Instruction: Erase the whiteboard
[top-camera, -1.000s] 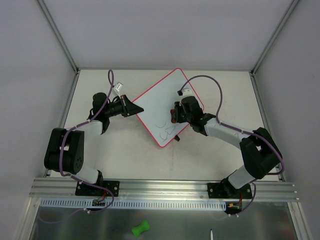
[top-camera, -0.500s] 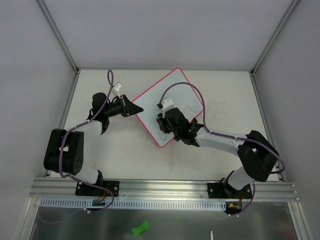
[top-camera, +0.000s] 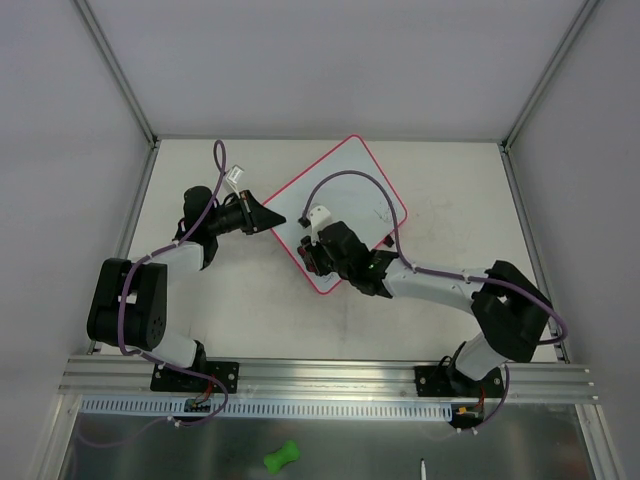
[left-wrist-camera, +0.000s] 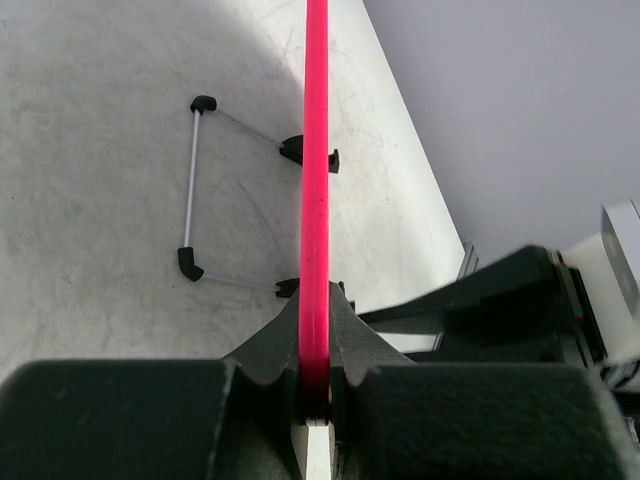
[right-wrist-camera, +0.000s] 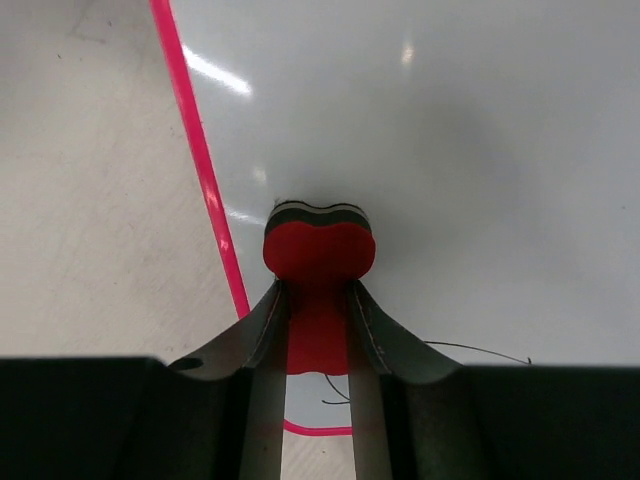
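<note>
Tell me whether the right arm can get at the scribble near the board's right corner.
Probably yes. The right gripper, shut on the eraser, is over the whiteboard, and the scribble lies on bare board beside its forearm. The left gripper only clamps the opposite edge.

1 whiteboard (top-camera: 345, 185), 1 eraser (right-wrist-camera: 318, 250), 1 green bone (top-camera: 281, 457), 1 desk (top-camera: 250, 315), 2 arms: left end effector (left-wrist-camera: 315, 400), right end effector (right-wrist-camera: 318, 292).

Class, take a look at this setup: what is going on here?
The left gripper is clamped on the pink-framed edge of the whiteboard, steadying it. The right gripper holds a red eraser against the board near its lower-left edge. A few thin pen marks show beside it, so the erasing is not finished.
</note>
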